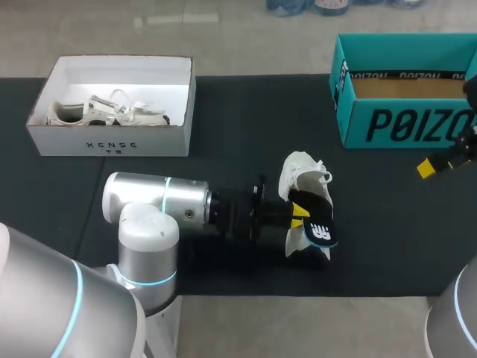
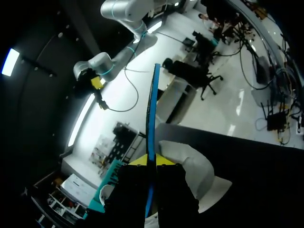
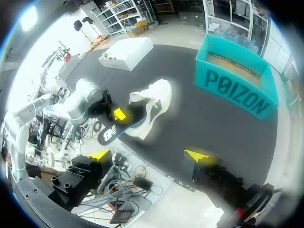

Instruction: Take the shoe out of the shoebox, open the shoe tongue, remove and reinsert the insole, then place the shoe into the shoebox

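Note:
A white shoe (image 1: 300, 173) lies on the black table mat in the middle, toe toward the far side. A black insole (image 1: 320, 230) with a white logo sticks out of it toward the near edge. My left gripper (image 1: 298, 213) is shut on the insole. In the left wrist view the insole (image 2: 152, 118) shows edge-on between the yellow tips of the left gripper (image 2: 151, 161), with the shoe (image 2: 194, 173) just beside. My right gripper (image 1: 440, 162) hangs open at the right edge, near the teal shoebox (image 1: 402, 112), holding nothing. From the right wrist, the right gripper (image 3: 148, 156) faces the shoe (image 3: 159, 99) and insole (image 3: 114, 130).
A white box (image 1: 112, 138) at the far left holds another white shoe (image 1: 108, 112). The teal shoebox (image 3: 237, 85) stands open at the far right. Bare black mat lies between the two boxes and to the right of the shoe.

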Controlling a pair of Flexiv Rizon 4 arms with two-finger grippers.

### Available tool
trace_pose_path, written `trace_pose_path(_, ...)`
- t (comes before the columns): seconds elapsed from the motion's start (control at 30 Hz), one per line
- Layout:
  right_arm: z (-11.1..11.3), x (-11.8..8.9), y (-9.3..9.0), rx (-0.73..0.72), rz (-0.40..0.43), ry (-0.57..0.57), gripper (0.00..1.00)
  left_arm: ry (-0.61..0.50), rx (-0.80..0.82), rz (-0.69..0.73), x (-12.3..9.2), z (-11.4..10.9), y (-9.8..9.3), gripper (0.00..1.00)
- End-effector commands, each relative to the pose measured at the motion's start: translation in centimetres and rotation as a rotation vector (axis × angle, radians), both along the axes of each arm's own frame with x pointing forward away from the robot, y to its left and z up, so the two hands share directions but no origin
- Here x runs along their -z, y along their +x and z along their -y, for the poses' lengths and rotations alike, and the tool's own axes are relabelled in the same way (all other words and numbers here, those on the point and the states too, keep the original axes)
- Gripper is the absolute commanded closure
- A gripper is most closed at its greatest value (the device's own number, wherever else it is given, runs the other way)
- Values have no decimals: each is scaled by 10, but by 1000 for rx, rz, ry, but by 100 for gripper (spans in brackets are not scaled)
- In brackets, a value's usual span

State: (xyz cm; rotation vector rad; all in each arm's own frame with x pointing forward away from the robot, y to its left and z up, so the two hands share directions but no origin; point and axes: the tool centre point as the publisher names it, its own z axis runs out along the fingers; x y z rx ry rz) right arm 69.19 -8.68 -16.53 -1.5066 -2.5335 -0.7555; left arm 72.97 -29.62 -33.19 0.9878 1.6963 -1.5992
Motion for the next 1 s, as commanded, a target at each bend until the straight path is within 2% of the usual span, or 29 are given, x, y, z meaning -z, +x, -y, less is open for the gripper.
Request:
trace_pose_path(0.03, -1, 1, 1, 1, -1, -2, 0, -13, 0, 12, -5, 1, 5, 100)
trace_pose_path(0.13, -1, 1, 1, 1, -1, -2, 0, -17, -2, 20, -6, 1, 10, 100)
trace_pose_path(0.6, -1, 1, 1, 1, -1, -2, 0, 51, 29, 36, 18, -3, 43, 100)
trace_pose_path(0.73, -1, 1, 1, 1, -1, -2, 0, 56, 45, 20, 19, 2, 41, 100)
trace_pose_path(0.8, -1, 1, 1, 1, -1, -2, 0, 52, 52, 18, 17, 4, 38, 54)
trace_pose_path(0.83, -1, 1, 1, 1, -1, -2, 0, 51, 54, 17, 16, 5, 36, 36)
trace_pose_path(0.87, -1, 1, 1, 1, -1, -2, 0, 50, 55, 17, 14, 4, 33, 22)
trace_pose_path(0.9, -1, 1, 1, 1, -1, -2, 0, 50, 55, 16, 14, 4, 32, 24)
trace_pose_path(1.0, -1, 1, 1, 1, -1, -2, 0, 48, 53, 13, 8, 2, 24, 47)
